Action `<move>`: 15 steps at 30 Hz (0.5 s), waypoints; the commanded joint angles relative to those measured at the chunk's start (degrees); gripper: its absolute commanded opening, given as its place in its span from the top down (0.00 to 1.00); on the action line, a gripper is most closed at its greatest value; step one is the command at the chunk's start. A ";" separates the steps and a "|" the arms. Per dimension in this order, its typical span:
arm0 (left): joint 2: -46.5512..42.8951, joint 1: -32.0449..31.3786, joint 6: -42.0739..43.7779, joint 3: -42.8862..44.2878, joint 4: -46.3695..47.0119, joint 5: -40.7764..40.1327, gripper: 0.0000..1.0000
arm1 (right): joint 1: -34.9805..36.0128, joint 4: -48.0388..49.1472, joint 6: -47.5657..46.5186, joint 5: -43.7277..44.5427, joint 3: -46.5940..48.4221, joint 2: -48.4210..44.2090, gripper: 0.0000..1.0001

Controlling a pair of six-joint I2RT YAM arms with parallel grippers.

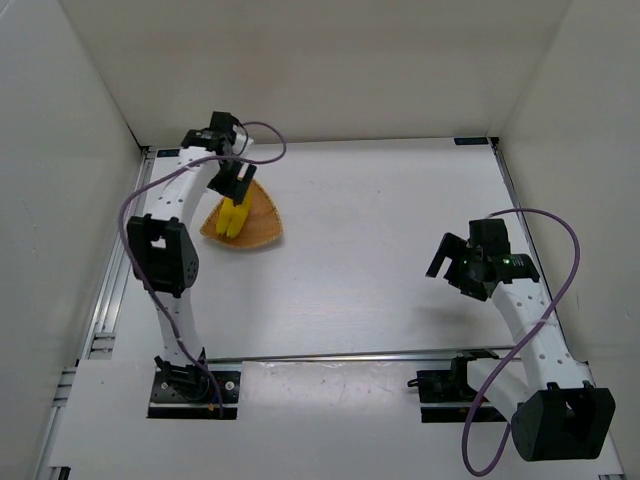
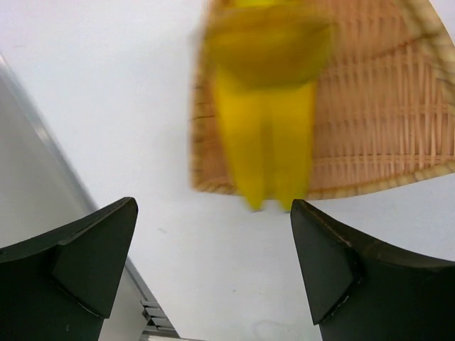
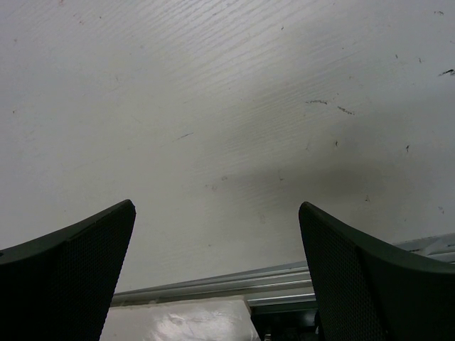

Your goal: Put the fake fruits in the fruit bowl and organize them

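The fake fruits, a bunch of yellow bananas (image 1: 232, 216), lie on the left part of the fruit bowl (image 1: 258, 228), an orange-tan wicker dish at the table's far left. In the left wrist view the bananas (image 2: 264, 106) are blurred, and their tips reach over the rim of the woven bowl (image 2: 377, 121). My left gripper (image 1: 232, 180) hangs just above them, open, with nothing between its fingers (image 2: 92, 263). My right gripper (image 1: 452, 265) is open over bare table at the right, far from the bowl; its fingers (image 3: 71, 277) hold nothing.
White walls close in the table on the left, back and right. An aluminium rail (image 1: 120, 280) runs along the left edge and another rail (image 3: 213, 284) along the near edge. Purple cables (image 1: 545, 320) loop off both arms.
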 commanded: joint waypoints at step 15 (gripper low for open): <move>-36.58 34.66 -0.29 -42.25 14.32 4.68 0.00 | 0.85 1.48 0.51 -2.08 -2.47 -3.14 0.00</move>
